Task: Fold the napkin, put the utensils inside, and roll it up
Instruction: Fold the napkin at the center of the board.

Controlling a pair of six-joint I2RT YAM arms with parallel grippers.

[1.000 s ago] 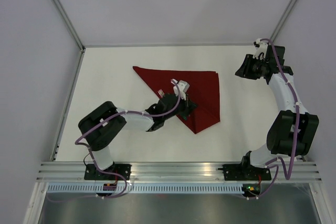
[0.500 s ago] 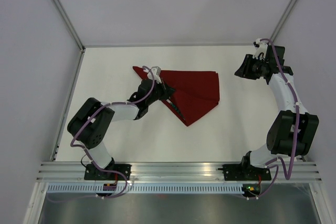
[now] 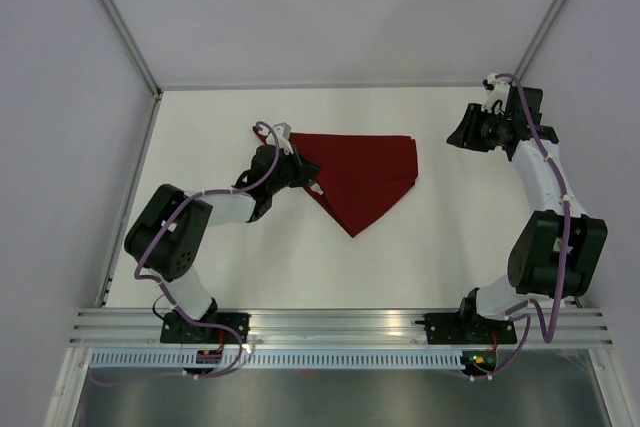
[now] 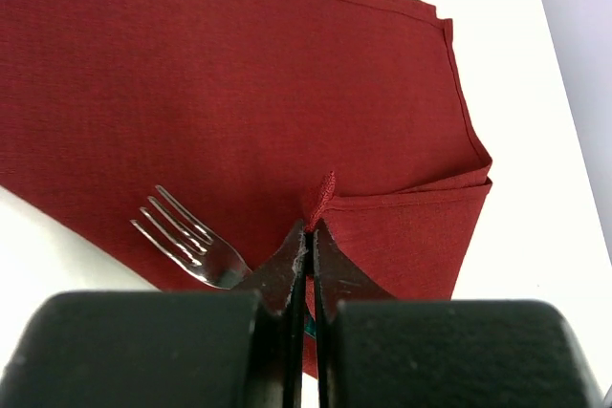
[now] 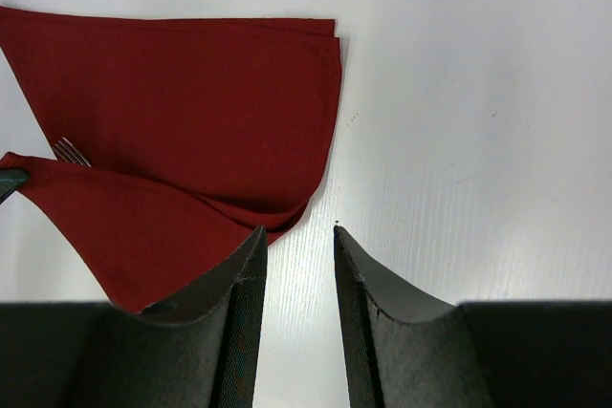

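The white table [image 3: 200,267] is the biggest thing here. It has pale walls around it.

The napkin [image 3: 365,172] is next. It is dark red and lies on the table, a bit past the middle, toward the far side. It is folded. Its far edge is straight, and it comes down to a point that faces the arms. From the right wrist camera you can see more than one layer, with a flap lying across the lower part.

The left arm is bent low over the table and reaches to the left end of the napkin. The right arm stands up tall on the right side, well apart from the cloth.

The left hand [image 4: 308,226] is squeezed tight. Its two black fingers [image 4: 287,260] press together, and a little bump of red cloth sticks up from their tips. So it is pinching the napkin.

The right hand [image 5: 298,231] is up above bare table, just to the right of the napkin. Its fingers [image 5: 234,284] stand a little apart, with only white table showing in the gap. It holds nothing.

The smallest thing is a fork [image 4: 186,236]. Its thin prongs lie on the red cloth close to the left hand. Its handle goes under the flap, so I cannot see the rest.
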